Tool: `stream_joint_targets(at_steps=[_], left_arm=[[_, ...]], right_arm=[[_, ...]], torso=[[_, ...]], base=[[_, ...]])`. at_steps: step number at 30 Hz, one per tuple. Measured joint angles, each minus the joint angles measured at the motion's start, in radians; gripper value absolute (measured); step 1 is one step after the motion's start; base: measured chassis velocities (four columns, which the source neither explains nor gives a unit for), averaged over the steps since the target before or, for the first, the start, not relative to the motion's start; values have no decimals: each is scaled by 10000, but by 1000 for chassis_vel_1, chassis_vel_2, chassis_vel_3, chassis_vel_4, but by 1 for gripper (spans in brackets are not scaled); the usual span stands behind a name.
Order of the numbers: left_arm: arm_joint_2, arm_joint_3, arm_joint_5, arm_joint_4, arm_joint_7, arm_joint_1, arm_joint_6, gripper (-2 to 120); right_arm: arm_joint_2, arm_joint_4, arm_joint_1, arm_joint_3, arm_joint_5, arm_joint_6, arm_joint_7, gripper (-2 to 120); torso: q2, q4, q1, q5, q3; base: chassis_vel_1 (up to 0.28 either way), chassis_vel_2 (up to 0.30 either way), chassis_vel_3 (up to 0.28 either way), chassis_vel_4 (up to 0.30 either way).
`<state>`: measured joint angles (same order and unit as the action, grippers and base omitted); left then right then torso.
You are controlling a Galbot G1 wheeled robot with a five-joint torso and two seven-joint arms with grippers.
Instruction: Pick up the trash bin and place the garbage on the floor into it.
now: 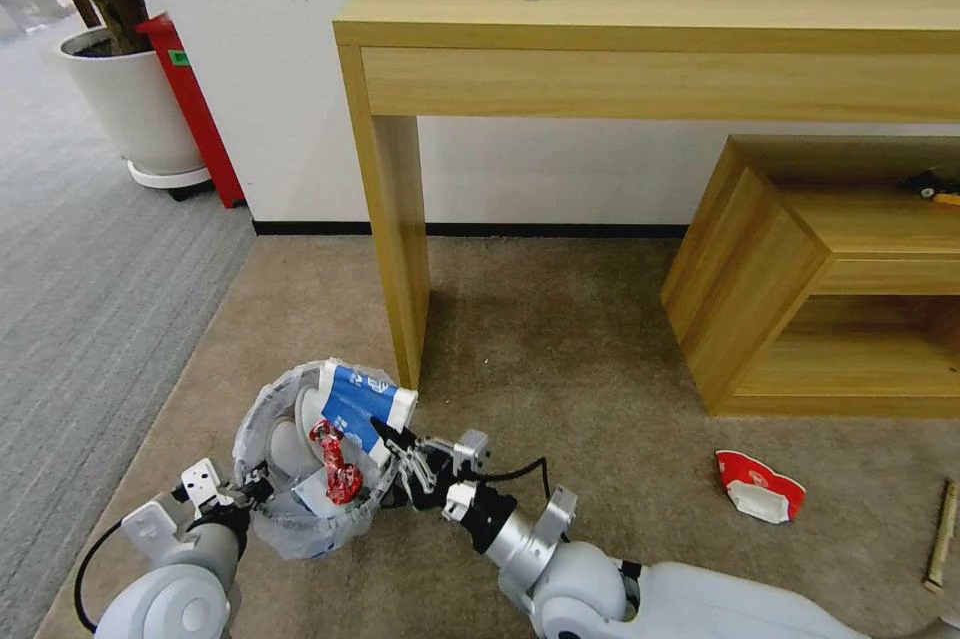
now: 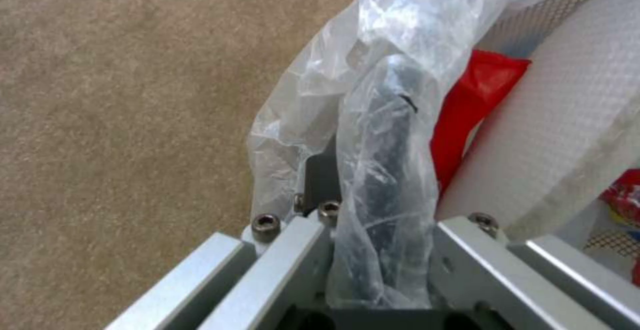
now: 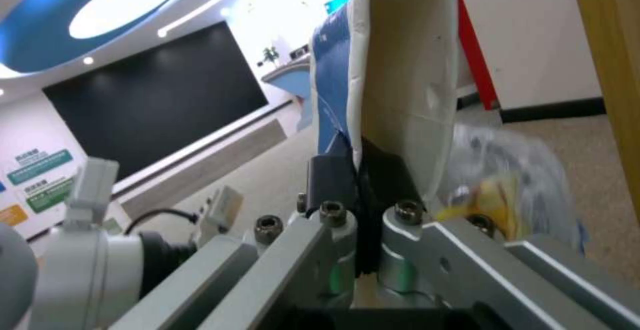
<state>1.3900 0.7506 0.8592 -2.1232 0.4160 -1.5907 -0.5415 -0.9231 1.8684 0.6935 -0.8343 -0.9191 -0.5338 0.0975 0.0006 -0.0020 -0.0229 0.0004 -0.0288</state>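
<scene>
The trash bin (image 1: 300, 509), covered by a crinkled plastic liner, is held just above the beige floor (image 1: 560, 339) beside the desk leg. My left gripper (image 1: 260, 492) is shut on its rim, and the left wrist view shows the bag-wrapped rim (image 2: 383, 135) between the jaws of that gripper (image 2: 373, 190). Inside the bin lie a white slipper (image 2: 560, 120) and a red wrapper (image 2: 470, 105). My right gripper (image 1: 392, 439) is shut on a blue-white carton (image 1: 355, 401) that is tilted over the bin's opening; the carton (image 3: 400, 60) is pinched by the gripper (image 3: 360, 170). A red-white cup (image 1: 760, 487) and a wooden stick (image 1: 940, 519) lie on the floor at the right.
A tall wooden desk (image 1: 650, 19) stands right behind the bin, its leg (image 1: 400, 249) close to the carton. A low wooden shelf (image 1: 800, 279) sits at the right. A white plant pot (image 1: 130, 99) and grey ribbed carpet (image 1: 80, 269) are at the left.
</scene>
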Motion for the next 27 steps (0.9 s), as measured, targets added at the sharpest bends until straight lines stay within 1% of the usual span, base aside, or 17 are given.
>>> stream_joint_targets(at_steps=[4,8,12,21,27], left_arm=[[58,-11,1,-97,4,-22,0,0],[193,-126,-55,-385,3,-135,0,0],[356,-342,-195,-1086,-51,-454,-18,0],[359,-307,-228,-1210,-82,-606,-23,0],[351,-487,-338,-1258,-71,-701,-31,0]], right_arm=[[6,-111,126,-54,134,-34,8,0],[-120,-359,201,-96,246,-91,27,0],[-354,-867,269,-221,395,-173,113,0],[-646,-1665,230,-270,488,-253,223,0],[-1004,-2224,-49,-233,334,-238,406,0]], torso=[[0,0,0,-1,0],[0,0,0,-1,0],[0,0,0,0,0],[0,0,0,-1,0],[0,1,0,-1,-1]], base=[[0,0,0,0],[0,0,0,0],[0,0,0,0],[0,0,0,0],[0,0,0,0]])
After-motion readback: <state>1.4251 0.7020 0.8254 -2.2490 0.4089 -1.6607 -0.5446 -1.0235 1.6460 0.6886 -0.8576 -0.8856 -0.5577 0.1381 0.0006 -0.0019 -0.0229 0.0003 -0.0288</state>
